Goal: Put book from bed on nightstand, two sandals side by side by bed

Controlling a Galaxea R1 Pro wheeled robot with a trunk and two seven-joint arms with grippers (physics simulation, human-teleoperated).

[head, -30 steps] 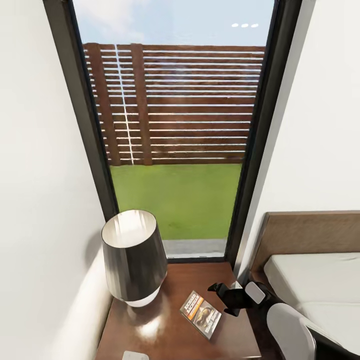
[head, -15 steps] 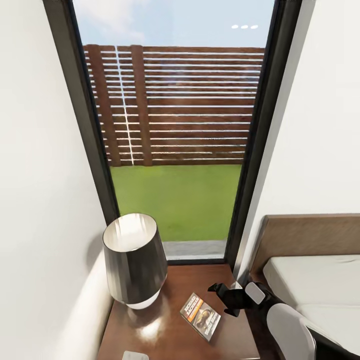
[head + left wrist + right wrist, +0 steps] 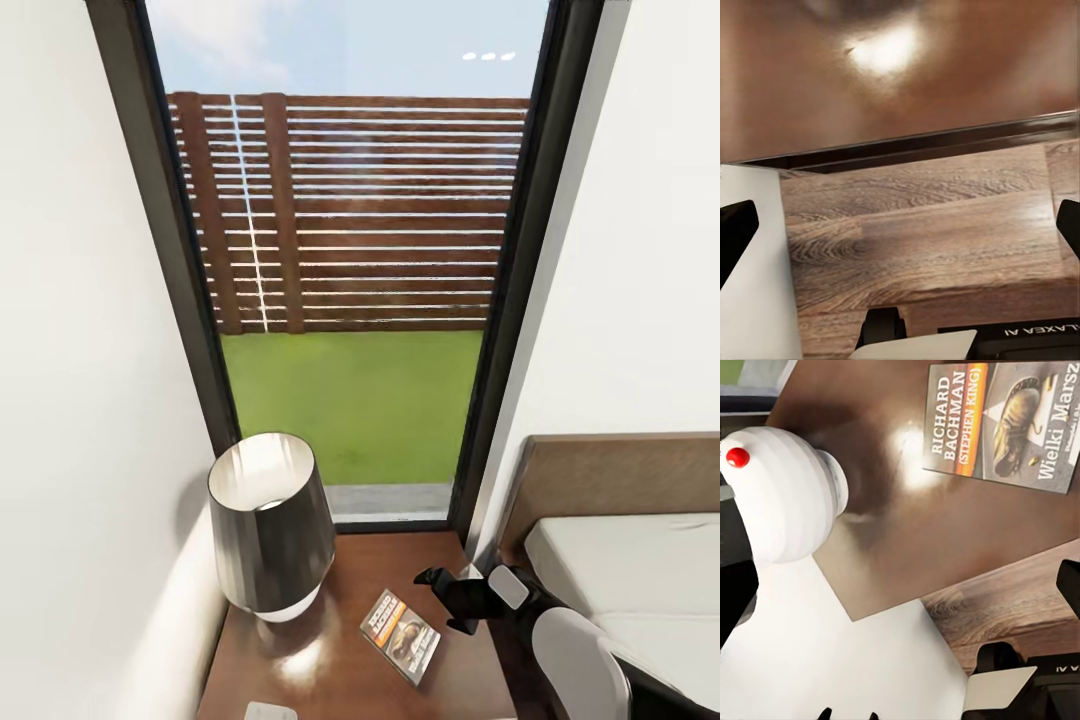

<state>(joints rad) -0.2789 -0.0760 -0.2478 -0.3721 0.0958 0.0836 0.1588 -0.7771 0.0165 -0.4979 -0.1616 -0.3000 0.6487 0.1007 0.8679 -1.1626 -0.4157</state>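
Up front in the head view, the book (image 3: 400, 636) lies flat on the glossy tabletop of the nightstand (image 3: 340, 670), right of a dark lamp (image 3: 270, 525) and apart from it. The right claw (image 3: 446, 600) hangs just right of the book, over the nightstand's right edge, black fingers spread and holding nothing. The bed (image 3: 620, 560) stands right of the nightstand, cut off by the frame. A tall window (image 3: 350, 270) on the far wall shows a slatted fence and grass.

From the left wrist view, the left claw's dark fingertips (image 3: 735, 229) sit at opposite edges, wide apart and empty, over the wood-plank floor (image 3: 922, 232) beside the nightstand's edge (image 3: 907, 146).

From the right wrist view, the book (image 3: 1001, 424) shows its cover, cut off at the edge. A white ribbed lamp base (image 3: 784, 495) with a red button stands near it.
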